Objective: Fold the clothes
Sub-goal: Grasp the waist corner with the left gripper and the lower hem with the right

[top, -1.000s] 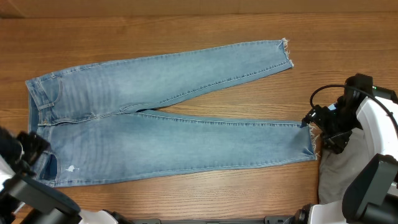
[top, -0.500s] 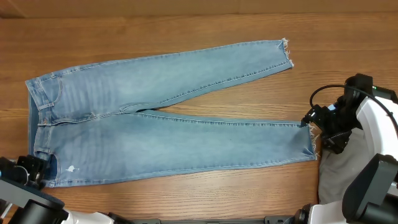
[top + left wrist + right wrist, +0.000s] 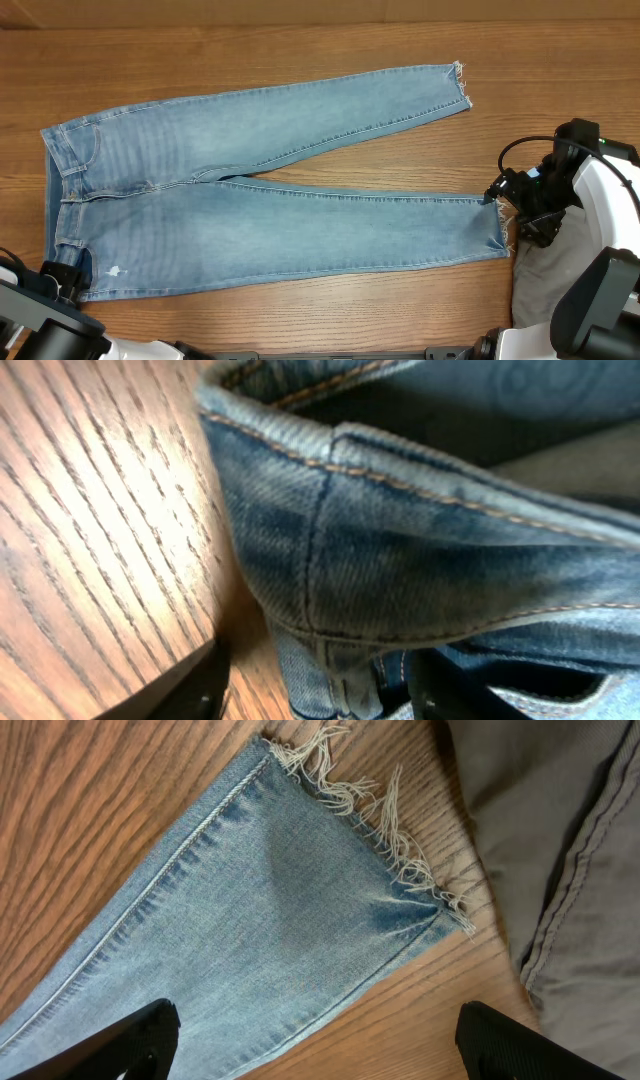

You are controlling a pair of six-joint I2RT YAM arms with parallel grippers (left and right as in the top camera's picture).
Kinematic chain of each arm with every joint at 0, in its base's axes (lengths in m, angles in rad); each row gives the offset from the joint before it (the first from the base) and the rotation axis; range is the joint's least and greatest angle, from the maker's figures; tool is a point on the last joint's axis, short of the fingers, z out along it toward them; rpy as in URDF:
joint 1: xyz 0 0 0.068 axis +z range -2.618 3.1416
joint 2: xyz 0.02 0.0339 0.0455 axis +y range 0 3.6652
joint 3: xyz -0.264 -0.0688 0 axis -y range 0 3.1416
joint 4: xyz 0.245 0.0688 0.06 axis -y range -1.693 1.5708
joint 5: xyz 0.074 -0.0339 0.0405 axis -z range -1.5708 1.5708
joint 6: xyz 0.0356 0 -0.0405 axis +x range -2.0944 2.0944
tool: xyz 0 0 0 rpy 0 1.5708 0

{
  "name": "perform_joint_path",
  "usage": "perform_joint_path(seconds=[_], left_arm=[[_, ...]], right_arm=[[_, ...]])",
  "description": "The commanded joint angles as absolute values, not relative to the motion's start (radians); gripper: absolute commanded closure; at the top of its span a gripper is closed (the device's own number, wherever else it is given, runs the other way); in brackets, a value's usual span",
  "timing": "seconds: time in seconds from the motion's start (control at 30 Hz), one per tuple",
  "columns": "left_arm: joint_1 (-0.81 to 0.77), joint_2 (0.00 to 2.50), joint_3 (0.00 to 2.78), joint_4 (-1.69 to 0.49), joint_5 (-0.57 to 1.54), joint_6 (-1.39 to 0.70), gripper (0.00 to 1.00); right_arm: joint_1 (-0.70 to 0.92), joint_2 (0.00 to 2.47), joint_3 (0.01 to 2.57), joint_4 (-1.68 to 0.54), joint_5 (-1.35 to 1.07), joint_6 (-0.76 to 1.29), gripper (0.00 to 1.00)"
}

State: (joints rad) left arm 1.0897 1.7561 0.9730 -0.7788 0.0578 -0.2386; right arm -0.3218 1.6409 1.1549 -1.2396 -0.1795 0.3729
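We see jeans (image 3: 270, 215) flat on counter (image 3: 300, 50). Left jaws apart, straddling waistband corner (image 3: 330, 560), not yet pinching. Right jaws wide apart, frayed hem (image 3: 380, 830) just ahead, between them. Our guess: both ends readied for lengthwise fold.

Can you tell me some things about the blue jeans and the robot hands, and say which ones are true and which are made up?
1. The jeans lie spread flat on the wooden table. True.
2. The two legs lie stacked on each other. False: the far leg slants away from the near leg.
3. The right gripper is shut on the frayed hem. False: it is open, with its fingers wide apart on either side of the denim.
4. A grey cloth lies right beside that frayed hem. True.
5. The left gripper is at the waistband. True.
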Motion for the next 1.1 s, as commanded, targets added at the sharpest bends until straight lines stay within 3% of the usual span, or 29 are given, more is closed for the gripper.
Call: perform_joint_path(seconds=[0.0,0.1,0.2,0.37,0.47,0.53,0.7,0.8,1.0,1.07], left_arm=[[1.086,1.765,0.945,-0.736,0.106,-0.258,0.66],[1.086,1.765,0.963,-0.749,0.168,-0.245,0.88],[1.086,1.765,0.999,-0.776,0.193,-0.242,0.94],[1.085,1.765,1.041,-0.812,0.22,-0.24,0.94],[1.086,1.765,1.041,-0.813,0.231,-0.24,0.94],[1.086,1.765,1.041,-0.813,0.231,-0.24,0.93],[1.085,1.765,1.041,-0.815,0.238,-0.24,0.93],[1.086,1.765,1.041,-0.818,0.239,-0.24,0.93],[1.086,1.765,1.041,-0.817,0.26,-0.24,0.92],[1.086,1.765,1.041,-0.817,0.26,-0.24,0.92]], right_arm=[[-0.327,1.623,1.156,-1.238,-0.184,0.374,0.07],[-0.33,1.623,1.156,-1.231,-0.184,0.382,0.07],[-0.353,1.624,1.156,-1.229,-0.185,0.405,0.04],[-0.403,1.624,1.102,-1.262,-0.186,0.423,0.06],[-0.424,1.624,1.005,-1.214,-0.216,0.446,0.18],[-0.428,1.624,0.916,-1.143,-0.277,0.453,0.31],[-0.428,1.624,0.772,-0.978,-0.287,0.554,0.35],[-0.428,1.624,0.72,-0.907,-0.29,0.582,0.42],[-0.427,1.624,0.652,-0.759,-0.27,0.622,0.69],[-0.427,1.624,0.653,-0.737,-0.255,0.621,0.73]])
